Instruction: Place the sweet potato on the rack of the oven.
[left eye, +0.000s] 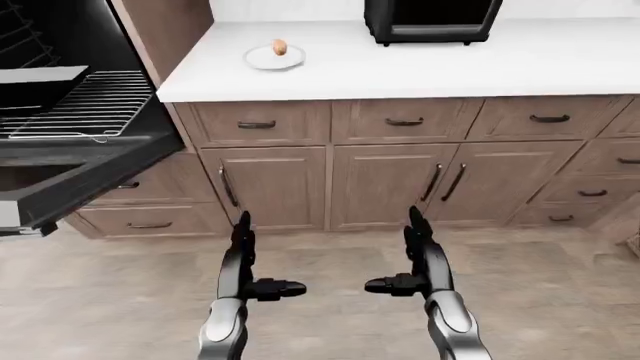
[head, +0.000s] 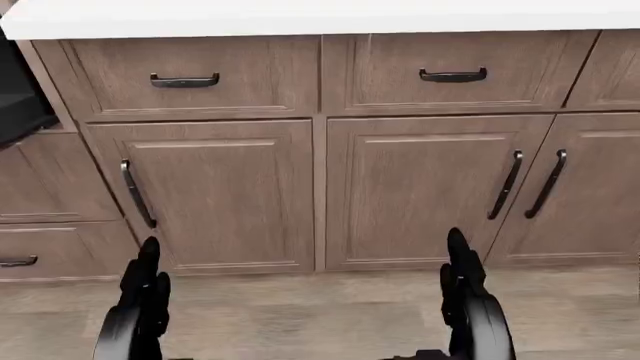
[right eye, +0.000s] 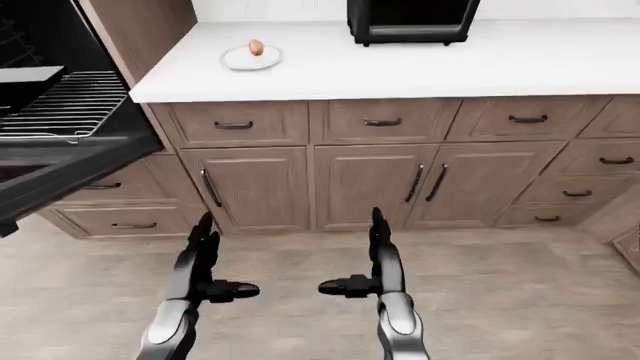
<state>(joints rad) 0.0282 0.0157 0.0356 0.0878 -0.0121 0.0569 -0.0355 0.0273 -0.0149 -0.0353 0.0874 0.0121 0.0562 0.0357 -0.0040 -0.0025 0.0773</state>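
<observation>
- A white tabletop (left eye: 420, 67) runs across the top of the left-eye view, over wood drawers (left eye: 404, 120) and cabinet doors (left eye: 380, 184) with dark handles.
- The floor (left eye: 330, 262) is pale wood-look plank.
- At the left of that view the oven (left eye: 60, 45) stands open, its dark door (left eye: 80, 180) let down and its wire rack (left eye: 85, 105) drawn out over it.
- A black countertop appliance (left eye: 432, 21) sits on the tabletop near the top edge, right of centre.
- The sweet potato (left eye: 280, 48) lies on a small white plate (left eye: 274, 58) on the tabletop, left of the appliance and well apart from the rack.
- The left hand (left eye: 245, 262) and right hand (left eye: 425, 259) are held low over the floor, side by side, both empty and well below the tabletop.
- Each hand points upward toward the cabinets with its thumb turned inward toward the other hand; the fingers (left eye: 417, 225) stand apart, closed on nothing.
</observation>
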